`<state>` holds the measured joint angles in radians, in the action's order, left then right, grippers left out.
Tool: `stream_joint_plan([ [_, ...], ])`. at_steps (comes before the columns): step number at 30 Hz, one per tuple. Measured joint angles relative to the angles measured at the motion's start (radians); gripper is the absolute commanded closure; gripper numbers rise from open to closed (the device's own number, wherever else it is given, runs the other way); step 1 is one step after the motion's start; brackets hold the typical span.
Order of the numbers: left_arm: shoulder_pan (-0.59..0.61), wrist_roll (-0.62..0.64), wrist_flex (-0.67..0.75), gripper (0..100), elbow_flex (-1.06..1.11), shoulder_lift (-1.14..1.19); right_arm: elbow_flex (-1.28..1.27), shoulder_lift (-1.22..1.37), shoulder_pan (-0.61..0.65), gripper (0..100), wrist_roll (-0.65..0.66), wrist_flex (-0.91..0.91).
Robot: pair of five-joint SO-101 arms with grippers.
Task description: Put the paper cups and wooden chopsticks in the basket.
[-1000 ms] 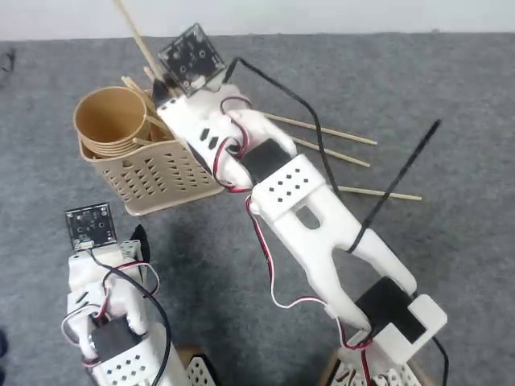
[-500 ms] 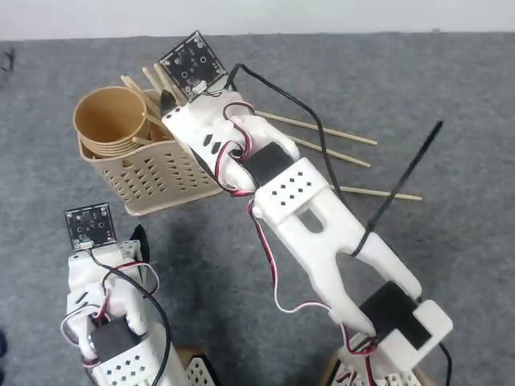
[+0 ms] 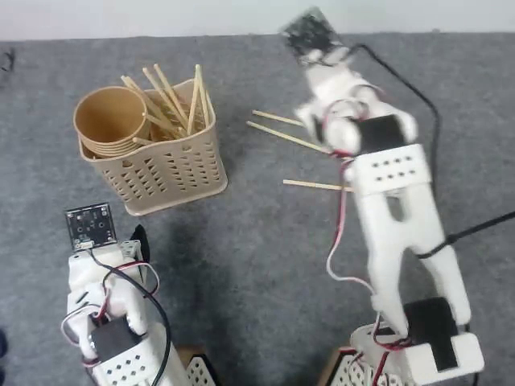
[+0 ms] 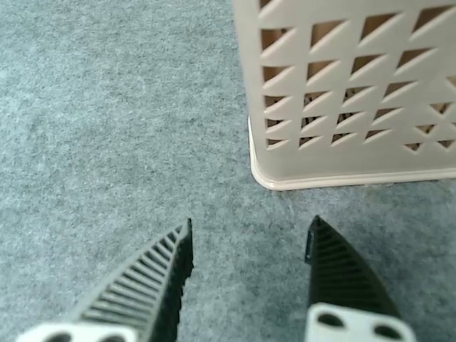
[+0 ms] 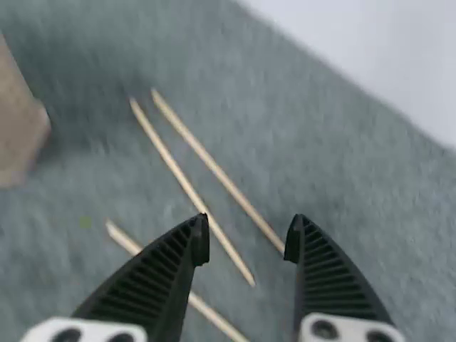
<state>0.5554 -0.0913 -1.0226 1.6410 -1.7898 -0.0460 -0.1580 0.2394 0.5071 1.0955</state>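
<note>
A beige basket [image 3: 165,165] stands at the back left. It holds a stack of paper cups [image 3: 111,121] and several wooden chopsticks [image 3: 173,100] leaning inside. Three loose chopsticks lie on the carpet to its right: one [image 3: 276,118], a second [image 3: 286,136] and a third [image 3: 312,185]. My right gripper [image 5: 248,235] hangs open and empty above two of these chopsticks [image 5: 192,192]. My left gripper [image 4: 249,228] stands open and empty low over the carpet, just short of the basket's corner [image 4: 342,92].
Grey carpet covers the whole table. The right arm [image 3: 390,193] stretches from the front right toward the back. The left arm [image 3: 105,297] sits at the front left, below the basket. A pale wall strip runs along the far edge.
The right arm has left the basket and swung right, to above the loose chopsticks. The chopstick it held now lies in the basket. The left arm has not moved.
</note>
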Motion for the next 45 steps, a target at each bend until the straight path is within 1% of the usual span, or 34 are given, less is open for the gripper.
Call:
stream_joint_plan([
  [3,-0.002,0.0,0.0,76,0.0,0.0,-0.133,0.0,-0.012,81.9,0.253,0.044],
  [5,0.0,0.0,0.0,76,0.0,0.0,-0.239,0.014,-0.017,81.9,0.423,0.034],
  [6,0.002,0.0,0.0,76,0.0,0.0,-0.282,0.028,-0.023,81.9,0.479,0.014],
  [11,0.0,0.0,0.0,76,0.008,0.0,-0.334,0.149,-0.064,82.1,0.569,-0.063],
  [13,-0.002,0.0,0.0,76,0.011,0.0,-0.331,0.226,-0.064,84.4,0.609,-0.071],
  [15,0.002,0.0,0.0,76,0.011,0.0,-0.296,0.304,-0.068,86.1,0.617,-0.071],
  [18,0.002,0.0,0.0,76,0.011,0.0,-0.209,0.41,-0.094,86.1,0.621,-0.071],
  [24,0.002,0.0,0.0,76,0.011,0.0,-0.121,0.535,-0.109,86.5,0.628,-0.071],
  [27,0.0,0.0,0.0,76,0.011,0.0,-0.083,0.566,-0.114,87.9,0.628,-0.071],
  [30,0.0,0.0,0.0,76,0.011,0.0,-0.055,0.589,-0.115,99.3,0.628,-0.071],
  [32,0.002,0.0,0.0,76,0.011,0.0,-0.043,0.594,-0.121,98.0,0.634,-0.071],
  [35,0.0,0.0,0.0,76,0.011,0.0,-0.035,0.597,-0.121,99.1,0.672,-0.066],
  [40,0.0,0.0,0.0,76,0.011,0.0,0.06,0.569,-0.132,99.1,0.683,0.054],
  [42,0.002,0.0,0.0,76,0.011,0.0,0.135,0.502,-0.147,99.1,0.647,0.091],
  [45,0.0,0.0,0.0,76,0.011,0.0,0.273,0.37,-0.144,99.1,0.502,0.1],
])
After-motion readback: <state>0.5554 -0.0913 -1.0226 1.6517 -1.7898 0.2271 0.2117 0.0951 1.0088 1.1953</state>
